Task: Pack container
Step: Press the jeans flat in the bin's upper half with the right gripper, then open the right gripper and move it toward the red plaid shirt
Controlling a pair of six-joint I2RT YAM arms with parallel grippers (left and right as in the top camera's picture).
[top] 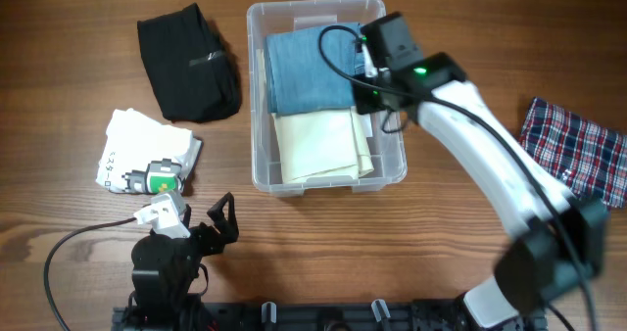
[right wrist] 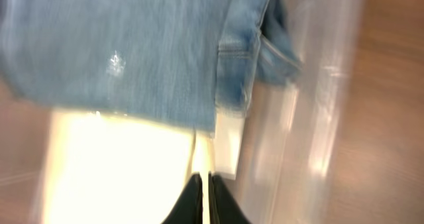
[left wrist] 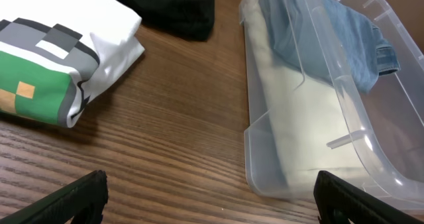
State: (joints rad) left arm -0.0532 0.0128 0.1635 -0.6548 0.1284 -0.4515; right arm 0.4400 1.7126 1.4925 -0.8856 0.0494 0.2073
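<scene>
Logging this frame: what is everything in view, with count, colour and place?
container: 1, clear, middle of the table, far side
jeans: 1, blue, inside the container, far half
folded cloth: 1, cream, inside the container, near half
garment: 1, black, left of the container
T-shirt: 1, white with green print, folded, near left
checked cloth: 1, red and blue, right edge
table: 1, brown wood
left gripper: 1, black, open, near left
right gripper: 1, black, shut, over the container

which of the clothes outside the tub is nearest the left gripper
The white folded shirt with the green pixel print, just beyond the left gripper; the black garment lies farther away, the plaid cloth far to the right.
</scene>
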